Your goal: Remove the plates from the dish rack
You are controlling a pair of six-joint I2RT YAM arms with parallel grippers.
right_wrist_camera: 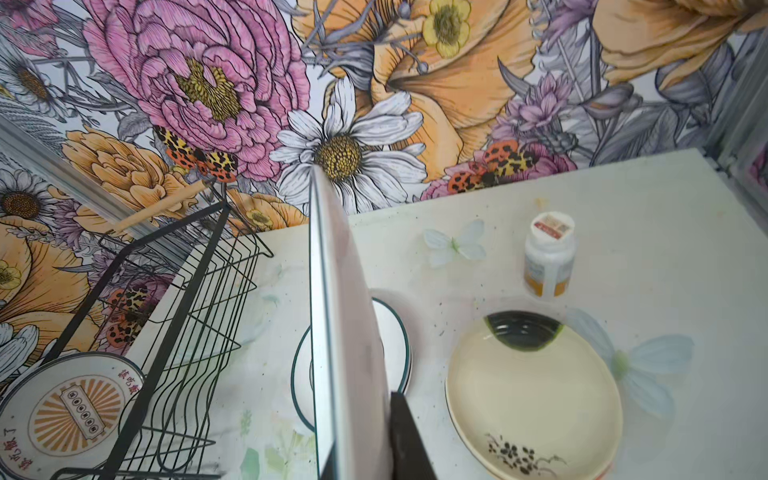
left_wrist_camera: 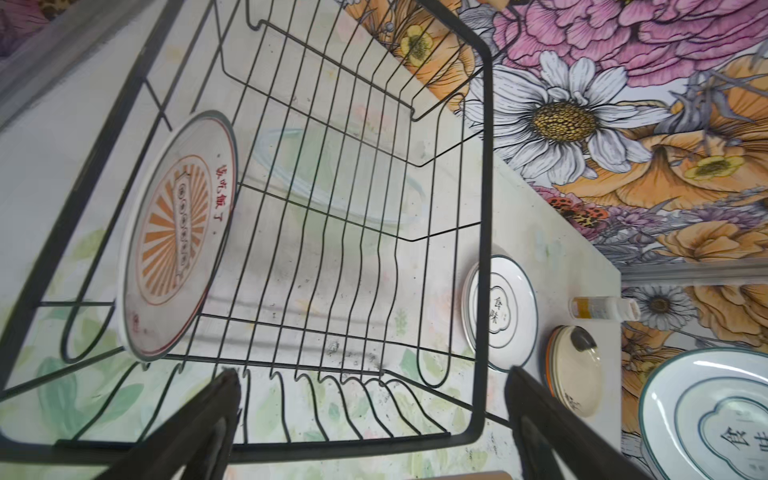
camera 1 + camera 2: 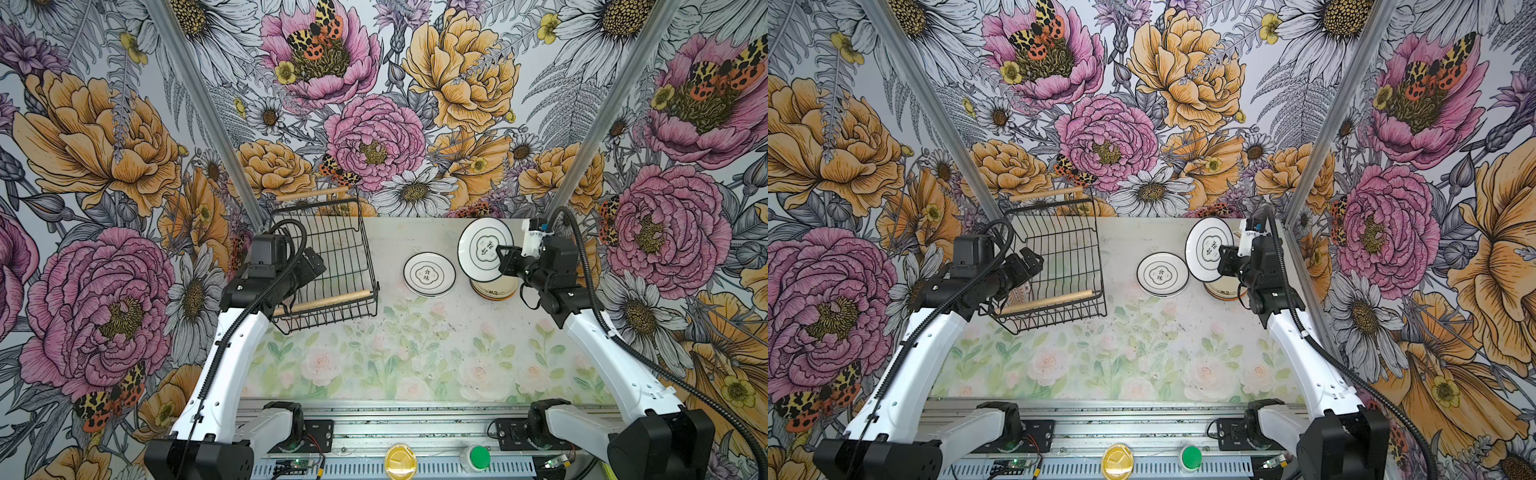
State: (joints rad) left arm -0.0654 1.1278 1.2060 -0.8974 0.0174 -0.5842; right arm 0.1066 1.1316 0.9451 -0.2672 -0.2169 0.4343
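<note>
Nearly done, judging by the rack [image 3: 328, 300] at the far left corner of the surface: only the sunburst plate [image 2: 178, 237] left inside, leaning on edge against the left wall. Already out, near the middle of the surface: a flat plate [image 3: 429, 275], white with dark rim and characters, and beside it a cream stack [image 1: 534, 395] with orange edges below. Right pincer [image 3: 503, 257] clenched on the rim of the held plate [image 3: 482, 249], nearly upright in the air over them, not yet set down. Left pincer [image 2: 372, 374] released wide over the rack's near end, grasping nothing. Smooth glazed ceramic, round and shallow; thin black wire bent in waves for slots; pale wooden rod handles.
</note>
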